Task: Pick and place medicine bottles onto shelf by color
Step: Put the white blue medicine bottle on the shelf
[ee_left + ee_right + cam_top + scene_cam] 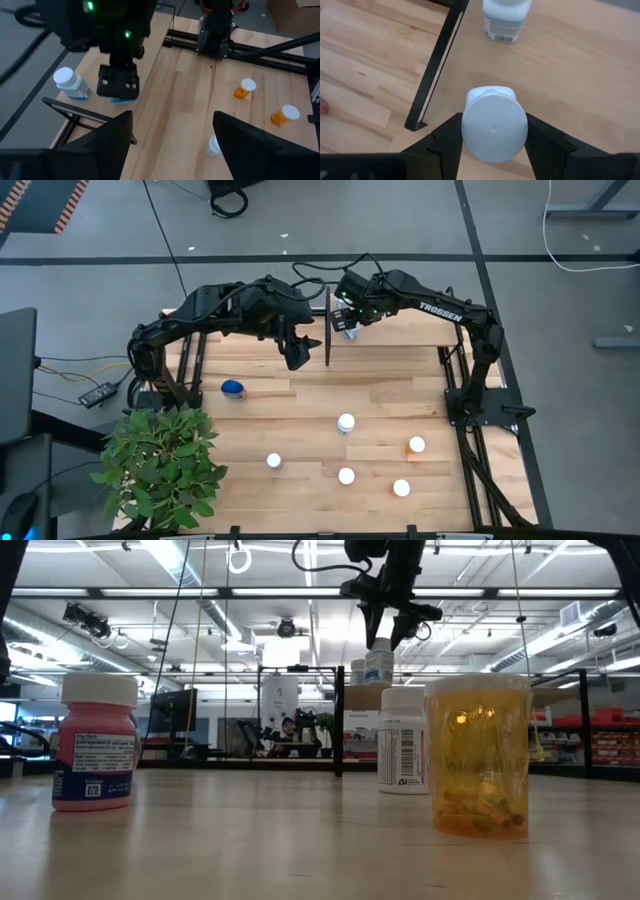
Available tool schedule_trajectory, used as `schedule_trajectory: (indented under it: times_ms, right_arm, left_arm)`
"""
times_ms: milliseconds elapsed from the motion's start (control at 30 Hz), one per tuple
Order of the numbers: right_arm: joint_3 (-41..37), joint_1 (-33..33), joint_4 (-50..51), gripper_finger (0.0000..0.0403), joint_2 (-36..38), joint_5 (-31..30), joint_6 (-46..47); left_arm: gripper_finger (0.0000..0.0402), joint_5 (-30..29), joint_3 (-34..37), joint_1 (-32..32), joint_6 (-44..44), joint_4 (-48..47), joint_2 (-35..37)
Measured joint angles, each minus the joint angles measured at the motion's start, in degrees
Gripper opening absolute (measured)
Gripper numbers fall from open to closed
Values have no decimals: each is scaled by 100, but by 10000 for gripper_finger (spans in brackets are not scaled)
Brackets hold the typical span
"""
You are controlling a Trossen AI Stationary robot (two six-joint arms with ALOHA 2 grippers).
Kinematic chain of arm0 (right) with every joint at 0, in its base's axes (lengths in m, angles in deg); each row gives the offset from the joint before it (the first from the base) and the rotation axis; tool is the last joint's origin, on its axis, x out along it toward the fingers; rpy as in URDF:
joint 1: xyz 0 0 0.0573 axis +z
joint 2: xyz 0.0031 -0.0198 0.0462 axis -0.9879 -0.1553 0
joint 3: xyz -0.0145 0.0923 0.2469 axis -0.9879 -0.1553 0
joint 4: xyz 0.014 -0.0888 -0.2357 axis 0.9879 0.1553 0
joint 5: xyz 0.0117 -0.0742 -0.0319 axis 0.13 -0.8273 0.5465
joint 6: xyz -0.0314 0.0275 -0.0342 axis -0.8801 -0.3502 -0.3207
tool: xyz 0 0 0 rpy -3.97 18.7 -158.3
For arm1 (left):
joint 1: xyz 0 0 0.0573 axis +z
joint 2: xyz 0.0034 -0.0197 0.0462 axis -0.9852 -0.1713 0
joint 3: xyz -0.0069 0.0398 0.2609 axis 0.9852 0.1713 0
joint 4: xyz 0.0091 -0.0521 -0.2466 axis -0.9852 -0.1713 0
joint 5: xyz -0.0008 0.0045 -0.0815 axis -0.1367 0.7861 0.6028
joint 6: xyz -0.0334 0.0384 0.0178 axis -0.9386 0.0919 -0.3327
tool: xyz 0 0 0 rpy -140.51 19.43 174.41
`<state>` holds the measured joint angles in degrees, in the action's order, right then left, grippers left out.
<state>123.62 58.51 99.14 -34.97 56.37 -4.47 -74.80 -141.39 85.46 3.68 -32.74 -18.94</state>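
My right gripper (494, 131) is at the far middle of the table, over the shelf (570, 65), shut on a white-capped white medicine bottle (350, 330). A second white bottle (505, 17) stands on the shelf panel just beyond it. My left gripper (300, 352) hangs open beside the shelf's black rail (328, 335), touching nothing. On the table stand a blue bottle (233, 389), several white-capped ones such as (346, 423), and two orange ones (417, 445). My right gripper pinches the white bottle by its round cap (494, 127), one finger (447, 137) on each side. It comes from above, pointing down. The bottle is upright, its base (378, 680) down at the shelf panel; whether it rests there I cannot tell.
A leafy plant (165, 465) fills the near left corner. In the low view a pink bottle (95, 745), a white one (403, 740) and an orange one (478, 755) stand near the camera. Black frame rails (460, 395) edge the table's right side.
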Motion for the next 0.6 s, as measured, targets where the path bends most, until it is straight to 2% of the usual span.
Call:
schedule_trajectory:
  times_ms: [400, 600]
  right_arm:
    - [0, 60, -102, 194, 0, -293, 546]
    - [0, 58, -111, 210, -1, -339, 623]
  left_arm:
    - [282, 1, 0, -466, 180, 67, 45]
    - [282, 7, 0, -678, 185, 67, 48]
